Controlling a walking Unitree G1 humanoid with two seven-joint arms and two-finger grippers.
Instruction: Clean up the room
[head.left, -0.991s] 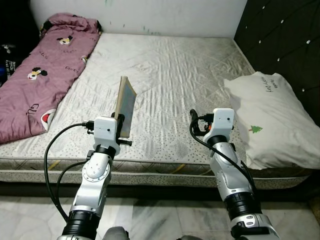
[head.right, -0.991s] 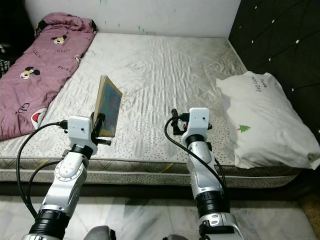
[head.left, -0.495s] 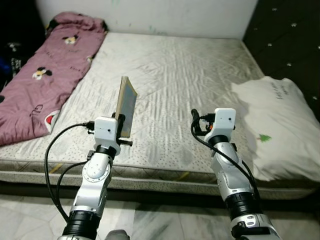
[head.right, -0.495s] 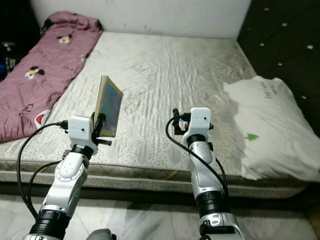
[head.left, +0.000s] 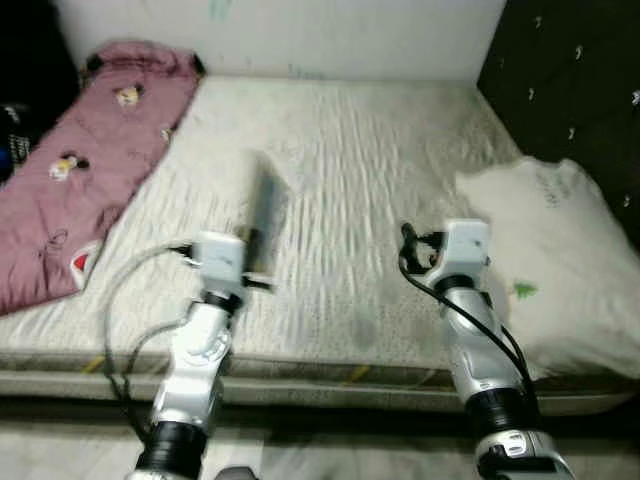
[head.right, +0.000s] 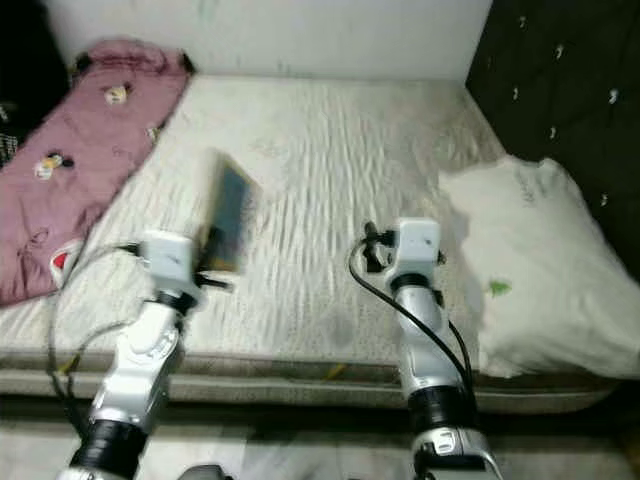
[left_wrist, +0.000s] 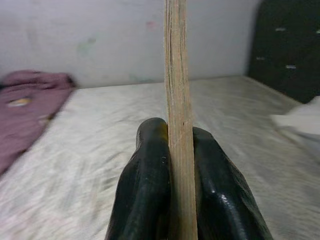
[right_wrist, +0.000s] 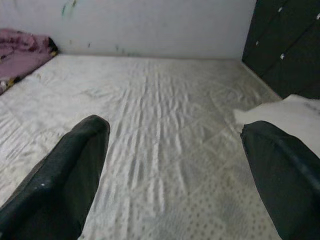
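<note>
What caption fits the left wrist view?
Left pincer shut on a thin book, held edge-on and upright above the bare mattress.

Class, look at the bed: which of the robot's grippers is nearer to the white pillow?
The right gripper. It hovers open above the mattress beside the white pillow, while the left gripper, clamped on a book, sits farther across the bed.

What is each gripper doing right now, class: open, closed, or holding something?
Left gripper: closed on the thin flat book, held upright on edge above the mattress.
Right gripper: open, holding nothing.
</note>
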